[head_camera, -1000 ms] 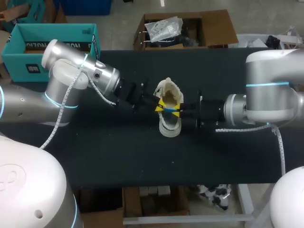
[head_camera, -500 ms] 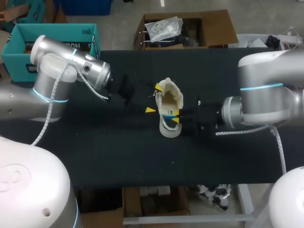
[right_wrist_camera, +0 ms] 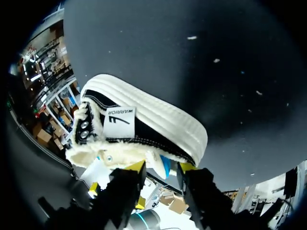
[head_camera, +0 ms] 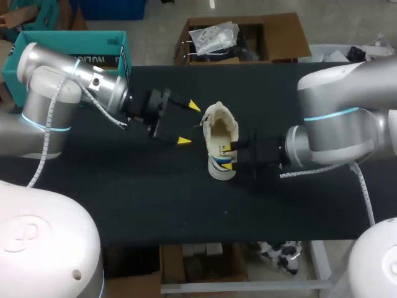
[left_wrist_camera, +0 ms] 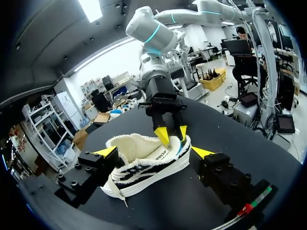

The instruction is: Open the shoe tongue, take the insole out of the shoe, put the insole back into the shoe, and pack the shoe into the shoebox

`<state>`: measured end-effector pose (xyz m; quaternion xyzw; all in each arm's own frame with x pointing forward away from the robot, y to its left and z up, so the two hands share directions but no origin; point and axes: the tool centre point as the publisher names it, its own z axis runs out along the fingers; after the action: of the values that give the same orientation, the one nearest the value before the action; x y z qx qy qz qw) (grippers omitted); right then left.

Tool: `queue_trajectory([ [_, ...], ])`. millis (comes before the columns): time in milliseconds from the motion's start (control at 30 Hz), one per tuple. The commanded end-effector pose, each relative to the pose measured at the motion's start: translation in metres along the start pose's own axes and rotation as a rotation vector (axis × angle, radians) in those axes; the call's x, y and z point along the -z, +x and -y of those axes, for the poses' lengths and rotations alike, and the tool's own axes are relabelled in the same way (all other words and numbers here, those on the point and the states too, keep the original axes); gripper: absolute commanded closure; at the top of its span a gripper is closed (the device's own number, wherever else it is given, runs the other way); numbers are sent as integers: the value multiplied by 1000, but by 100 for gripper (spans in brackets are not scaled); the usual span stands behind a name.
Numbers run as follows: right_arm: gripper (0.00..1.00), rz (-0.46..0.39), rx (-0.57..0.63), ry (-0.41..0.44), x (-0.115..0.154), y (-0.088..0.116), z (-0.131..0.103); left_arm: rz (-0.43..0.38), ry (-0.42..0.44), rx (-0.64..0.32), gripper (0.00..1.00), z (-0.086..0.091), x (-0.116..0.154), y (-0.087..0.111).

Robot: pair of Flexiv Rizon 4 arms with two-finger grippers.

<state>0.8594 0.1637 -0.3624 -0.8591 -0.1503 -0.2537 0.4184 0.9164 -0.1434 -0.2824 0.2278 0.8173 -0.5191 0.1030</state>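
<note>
Left pincer (head_camera: 188,123), seen from the head camera, is hanging wide open and holding nothing, just left of the shoe (head_camera: 220,127) and not touching it. The right pincer (head_camera: 229,156) is coming in from the right edge, its tips partly open at the shoe's near end. The shoe is lying around the middle of the black desk (head_camera: 186,205), its long axis running from far edge to near edge and its wide fleecy opening pointing toward the far edge. Bare desk is showing on every side of it, most of all toward the near edge. One second ago the left pincer's tips were sitting at the shoe beside the right pincer's. They are now drawn back toward the left edge and spread apart, while the shoe is lying where it was.

From the left wrist, the left pincer (left_wrist_camera: 153,152) is standing with its tips well apart and the shoe (left_wrist_camera: 139,165) ahead of them, side on and resting on its sole. A lace (left_wrist_camera: 119,191) is dangling at the end away from the right pincer (left_wrist_camera: 172,134), which is partly open at the other end.

From the right wrist, the right pincer (right_wrist_camera: 161,166) is partly open at the fleece rim of the shoe (right_wrist_camera: 144,120), with a blue piece (right_wrist_camera: 166,163) showing between its fingers. Eyelets (right_wrist_camera: 84,125) are showing at the end farthest from it.
</note>
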Motion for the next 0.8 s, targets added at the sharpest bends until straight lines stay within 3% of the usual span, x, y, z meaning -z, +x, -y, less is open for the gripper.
queue_trajectory([
  [33, 55, -20, 30, -16, 28, -2, 26, -39, -126, 69, 0, 13, 18, -1],
  [100, 58, -32, 43, 7, 36, 0, 35, -102, -341, 23, 0, 13, 24, -2],
  [133, 65, -39, 55, 15, 39, 2, 40, -102, -341, 23, 0, 13, 24, -2],
  [200, 100, -43, 79, 30, 39, 8, 47, -102, -341, 23, 0, 13, 24, -2],
  [400, 100, 11, 125, 55, 9, 26, 48, -102, -341, 23, 0, 13, 24, -2],
  [467, 100, 23, 116, 73, -2, 26, 45, -62, -337, 149, 0, 13, 34, -6],
  [567, 100, 28, 101, 82, -14, 23, 39, -10, -523, 488, 0, 1, 47, -15],
  [600, 100, 31, 97, 74, -18, 22, 38, 6, -458, 463, 0, 3, 56, -14],
  [800, 100, 39, 77, 57, -29, 16, 28, 6, -458, 463, 0, 3, 56, -14],
])
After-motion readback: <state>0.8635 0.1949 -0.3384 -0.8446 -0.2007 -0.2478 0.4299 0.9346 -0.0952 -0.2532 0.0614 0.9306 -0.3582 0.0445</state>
